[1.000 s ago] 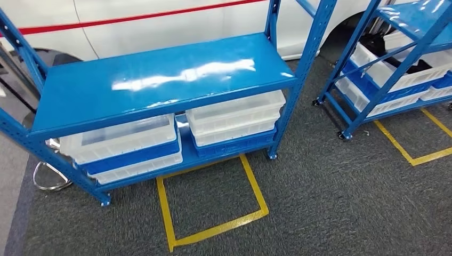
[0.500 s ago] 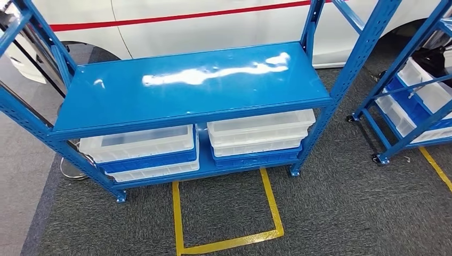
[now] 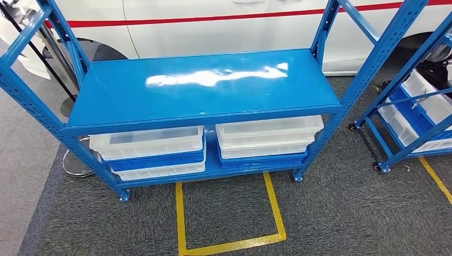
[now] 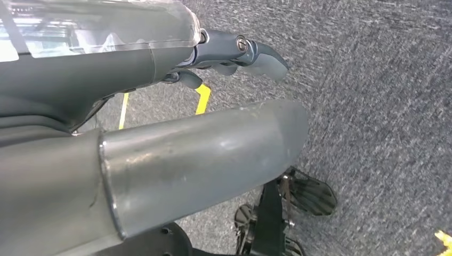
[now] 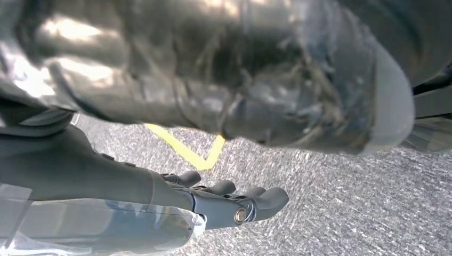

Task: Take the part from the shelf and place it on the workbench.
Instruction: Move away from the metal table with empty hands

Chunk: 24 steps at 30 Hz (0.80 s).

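Observation:
A blue metal shelf rack (image 3: 202,85) stands in front of me in the head view, its glossy middle board bare. On its bottom board sit stacked white and blue bins, one stack on the left (image 3: 149,146) and one on the right (image 3: 266,136); what they contain is hidden. My left hand (image 4: 234,53) hangs over grey carpet in the left wrist view, fingers extended and holding nothing. My right hand (image 5: 234,202) also hangs above the carpet in the right wrist view, its fingers apart and empty.
A second blue rack (image 3: 421,106) with white bins stands at the right. A white car body with a red stripe (image 3: 213,21) is behind the shelf. A yellow tape square (image 3: 229,213) marks the carpet before the rack. A round metal stand base (image 3: 74,165) sits at the left.
My head view has shifted, so the rack now lies more centred and squarer in the picture and the second rack has slid toward the right edge. Nothing on the shelves moved.

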### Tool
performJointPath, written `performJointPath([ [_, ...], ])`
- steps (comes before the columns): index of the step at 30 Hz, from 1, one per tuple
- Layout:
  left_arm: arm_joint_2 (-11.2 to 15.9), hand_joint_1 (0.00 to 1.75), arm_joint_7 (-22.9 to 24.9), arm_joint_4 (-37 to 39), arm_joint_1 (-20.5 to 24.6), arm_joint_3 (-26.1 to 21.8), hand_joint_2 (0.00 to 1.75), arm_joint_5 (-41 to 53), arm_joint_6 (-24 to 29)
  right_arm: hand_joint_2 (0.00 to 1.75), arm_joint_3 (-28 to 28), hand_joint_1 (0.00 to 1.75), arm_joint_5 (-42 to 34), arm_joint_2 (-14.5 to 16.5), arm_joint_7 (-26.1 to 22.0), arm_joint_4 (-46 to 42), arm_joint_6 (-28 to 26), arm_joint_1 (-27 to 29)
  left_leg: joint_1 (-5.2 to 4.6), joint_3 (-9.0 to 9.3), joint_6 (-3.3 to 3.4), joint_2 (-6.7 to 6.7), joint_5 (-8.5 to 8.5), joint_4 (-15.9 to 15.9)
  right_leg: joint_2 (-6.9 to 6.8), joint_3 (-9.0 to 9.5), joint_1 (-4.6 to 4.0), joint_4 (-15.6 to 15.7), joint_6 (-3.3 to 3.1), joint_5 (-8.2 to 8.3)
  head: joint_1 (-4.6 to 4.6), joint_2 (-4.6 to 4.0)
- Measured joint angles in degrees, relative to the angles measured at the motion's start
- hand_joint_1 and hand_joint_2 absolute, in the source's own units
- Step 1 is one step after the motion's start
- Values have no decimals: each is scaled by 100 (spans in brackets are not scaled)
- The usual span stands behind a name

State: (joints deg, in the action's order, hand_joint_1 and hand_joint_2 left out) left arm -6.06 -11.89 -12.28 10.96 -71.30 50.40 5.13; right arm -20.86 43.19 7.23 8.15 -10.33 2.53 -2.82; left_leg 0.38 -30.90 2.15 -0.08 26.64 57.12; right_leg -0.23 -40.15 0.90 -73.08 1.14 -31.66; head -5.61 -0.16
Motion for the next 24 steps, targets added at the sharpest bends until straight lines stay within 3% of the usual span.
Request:
performJointPath([
  [2,-5,0,-7,0,0,0,0,-15,-9,0,-3,0,2,-4,0,-1,3,1,0,9,-28,-36,36,36,15,368,-3,736,-37,369,-1,1],
  [4,-11,0,-7,0,0,0,0,-25,-13,0,-11,0,14,-9,0,0,5,-2,-17,-1,-83,-54,79,84,35,616,-23,1259,-85,517,1,0],
  [6,-13,0,-5,0,2,0,0,-31,-19,0,-26,0,25,-10,1,-1,7,-8,-31,-4,-144,-55,103,91,39,641,-50,1340,-128,501,1,-1],
  [9,-16,0,3,-5,0,2,0,-35,-27,0,-63,0,5,-8,7,-1,6,-12,-18,-35,-240,-35,241,235,49,691,-6,1413,-220,524,2,-2],
  [12,-17,0,7,-8,-4,3,0,-36,-33,0,-107,0,-7,-7,34,1,7,-8,15,-485,-326,-26,760,1211,88,712,13,1446,-269,534,10,-1],
  [13,-14,0,8,-8,-11,4,0,-35,-37,0,-117,0,-7,-7,57,1,8,-5,24,-652,-344,-26,865,1531,115,711,13,1444,-271,531,9,-1],
  [14,-11,0,9,-9,-20,5,0,-35,-43,0,-126,0,-7,-7,79,1,8,-1,30,-744,-353,-26,864,1688,150,713,14,1443,-269,528,9,-1],
  [15,-10,0,10,-9,-30,6,0,-35,-49,0,-135,0,-7,-7,98,1,8,0,36,-728,-355,-28,746,1621,193,719,16,1441,-265,525,9,-2],
  [17,-8,0,11,-9,-44,13,0,-37,-61,0,-147,0,-7,-7,111,1,7,-4,45,-409,-333,-100,301,898,289,743,23,1437,-244,514,9,-1],
  [19,-3,0,11,-9,-52,24,0,-40,-72,0,-161,0,-6,-7,111,0,-3,-16,39,-108,-286,-239,57,213,364,747,14,1424,-196,502,8,-1],
  [22,-2,0,15,-11,-43,39,0,-50,-84,0,-174,0,10,-7,111,-1,-30,-12,21,-34,-184,-279,79,35,433,735,16,1443,-74,487,8,-2],
  [24,-3,0,26,-11,-46,50,0,-52,-89,0,-176,0,31,-7,115,-1,-36,-5,34,27,-87,-236,71,-21,329,695,24,1325,-7,414,7,-1],
])
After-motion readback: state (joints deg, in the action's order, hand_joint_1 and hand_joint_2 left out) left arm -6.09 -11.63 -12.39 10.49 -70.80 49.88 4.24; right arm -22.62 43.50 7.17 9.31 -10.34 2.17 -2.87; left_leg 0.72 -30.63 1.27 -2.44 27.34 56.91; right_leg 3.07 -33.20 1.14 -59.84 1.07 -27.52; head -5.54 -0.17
